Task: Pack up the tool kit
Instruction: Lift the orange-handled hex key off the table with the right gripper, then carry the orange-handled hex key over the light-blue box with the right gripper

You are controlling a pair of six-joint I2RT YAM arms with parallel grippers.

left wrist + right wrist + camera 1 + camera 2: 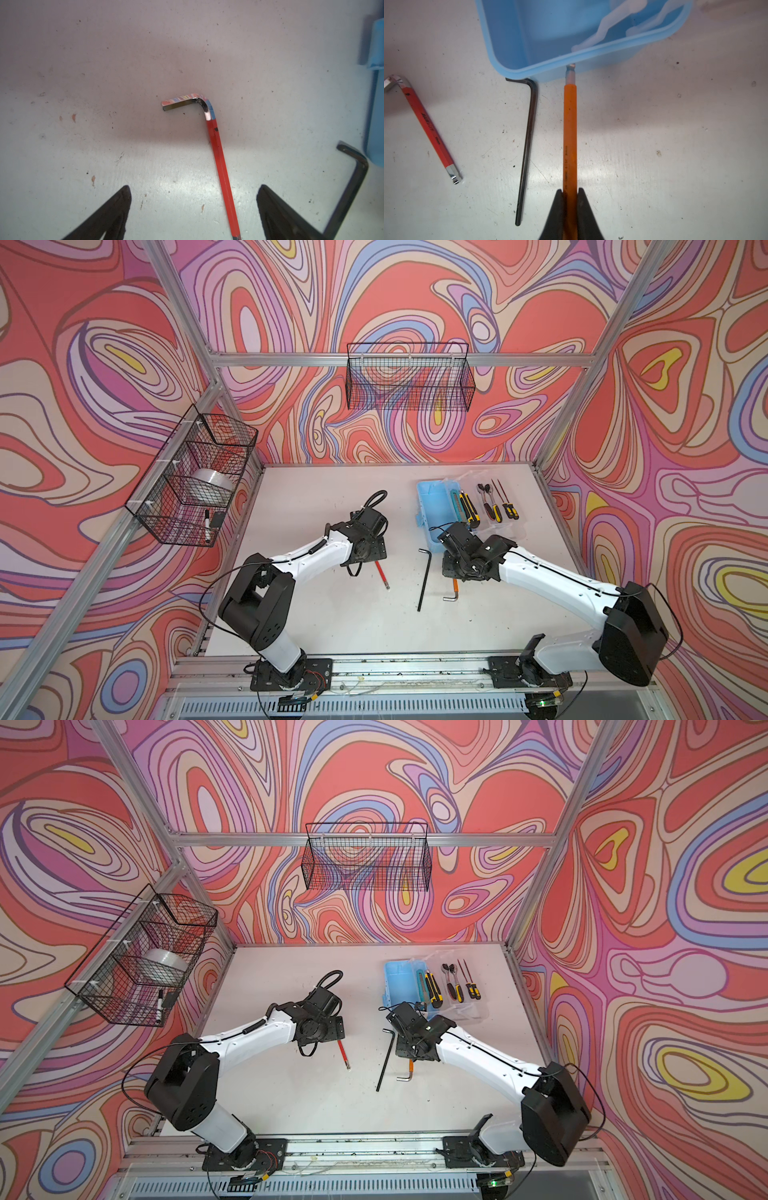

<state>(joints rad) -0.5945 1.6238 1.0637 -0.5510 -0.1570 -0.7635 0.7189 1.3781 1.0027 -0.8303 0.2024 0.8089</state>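
Tool kit case (529, 31) lies open; right fingers (586, 214) clench the orange hex key (570, 135) at its six o'clock; left fingers (108, 216) hang spread above the red hex key (220, 164).

At the back right of the desk (332, 622) stands the case (430, 506), its lid (505, 533) lying open to its right with cutters (471, 510), ratchets (487, 502) and screwdrivers (509, 510) on it, and before the case lie the left hex key and middle hex key.
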